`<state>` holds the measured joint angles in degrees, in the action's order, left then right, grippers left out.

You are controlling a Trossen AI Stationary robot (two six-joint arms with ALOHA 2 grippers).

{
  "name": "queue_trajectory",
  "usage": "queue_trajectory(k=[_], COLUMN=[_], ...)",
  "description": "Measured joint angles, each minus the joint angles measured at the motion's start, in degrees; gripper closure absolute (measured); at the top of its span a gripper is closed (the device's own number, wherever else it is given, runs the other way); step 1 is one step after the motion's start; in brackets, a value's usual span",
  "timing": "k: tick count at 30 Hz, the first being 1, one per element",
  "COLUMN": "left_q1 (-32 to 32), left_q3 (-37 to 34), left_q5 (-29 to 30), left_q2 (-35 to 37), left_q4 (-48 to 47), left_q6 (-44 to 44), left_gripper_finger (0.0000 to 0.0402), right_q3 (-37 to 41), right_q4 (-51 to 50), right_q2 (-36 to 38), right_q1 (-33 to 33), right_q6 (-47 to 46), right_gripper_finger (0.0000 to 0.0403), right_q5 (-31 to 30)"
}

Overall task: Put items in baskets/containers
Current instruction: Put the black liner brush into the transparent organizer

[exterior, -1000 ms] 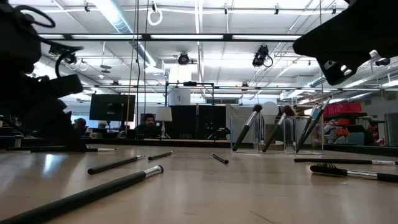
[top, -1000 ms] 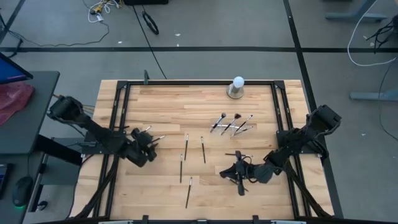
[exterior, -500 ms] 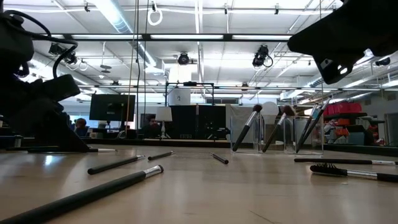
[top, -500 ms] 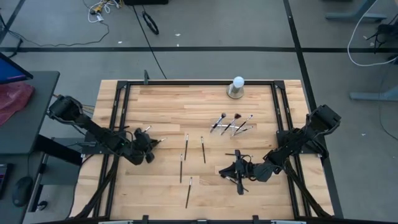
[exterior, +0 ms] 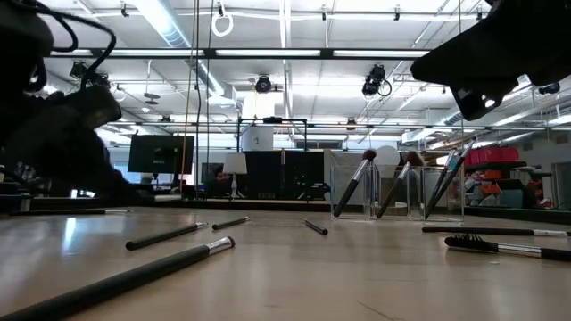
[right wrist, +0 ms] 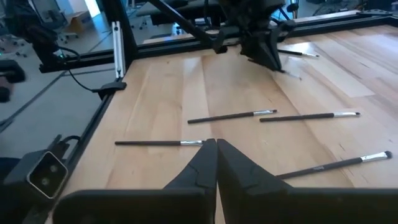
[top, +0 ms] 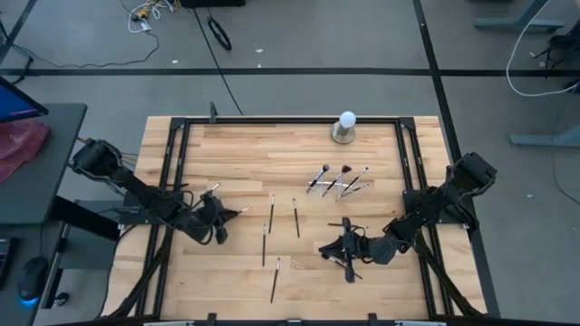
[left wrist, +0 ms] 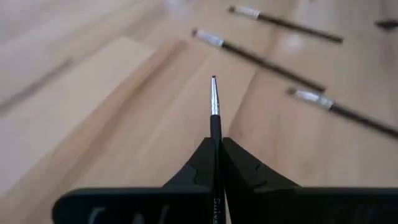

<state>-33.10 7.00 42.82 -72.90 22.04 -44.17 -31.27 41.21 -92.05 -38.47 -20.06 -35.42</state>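
My left gripper (top: 227,215) is at the table's left, shut on a thin dark brush (left wrist: 214,106) whose small tip (top: 243,210) sticks out toward the table's right. Several loose brushes (top: 271,214) (top: 295,218) (top: 264,244) (top: 275,280) lie flat mid-table. One more brush (top: 214,187) lies just beyond the left gripper. The clear holder (top: 340,184) (exterior: 397,187) stands right of centre with several brushes leaning in it. My right gripper (top: 337,251) (right wrist: 216,143) waits shut near the front right, with nothing between its fingers. My left gripper pinches the thin brush's dark handle (left wrist: 215,138) between its two fingers, a short way behind the metal ferrule. The fingers lie along the brush, coming from the table's left and slanting down. The bristle end juts out ahead; the rear of the handle is hidden by the fingers.
A white ball on a grey round base (top: 345,127) stands at the far edge. A fluffy-headed brush (exterior: 500,248) lies by my right gripper. Black frame rails (top: 172,163) run along the table's left and right sides. Bare wood lies between the loose brushes and the far edge.
My left gripper was open over the thin brush and has shut on it. It has since tipped up from pointing steeply down to a shallower slant and shifted slightly toward the near edge. The brush's tip now juts out ahead of the fingers.
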Motion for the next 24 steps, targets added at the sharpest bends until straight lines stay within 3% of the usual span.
queue_trajectory(k=[8,13,19,24], left_q1=[-0.02,-0.02,-0.24,-0.22], left_q3=[8.07,13.56,21.84,30.99], left_q5=[2.06,0.37,-3.69,-3.4], left_q2=[0.04,-1.38,-11.58,-21.06], left_q4=[5.28,12.81,21.2,22.16], left_q6=[11.62,23.03,32.6,36.43], left_gripper_finger=[0.0388,0.0388,0.0388,0.0385], right_q3=[-0.07,-0.07,-2.91,-9.68], right_q4=[-0.85,6.48,31.14,35.53], right_q2=[-2.61,-9.31,-19.9,-23.63], right_q1=[2.1,4.64,6.79,6.98], right_q6=[-3.03,-7.21,4.83,16.26], right_gripper_finger=[0.0375,0.0316,0.0227,0.0197], right_q5=[-0.06,-0.15,-2.64,-2.2])
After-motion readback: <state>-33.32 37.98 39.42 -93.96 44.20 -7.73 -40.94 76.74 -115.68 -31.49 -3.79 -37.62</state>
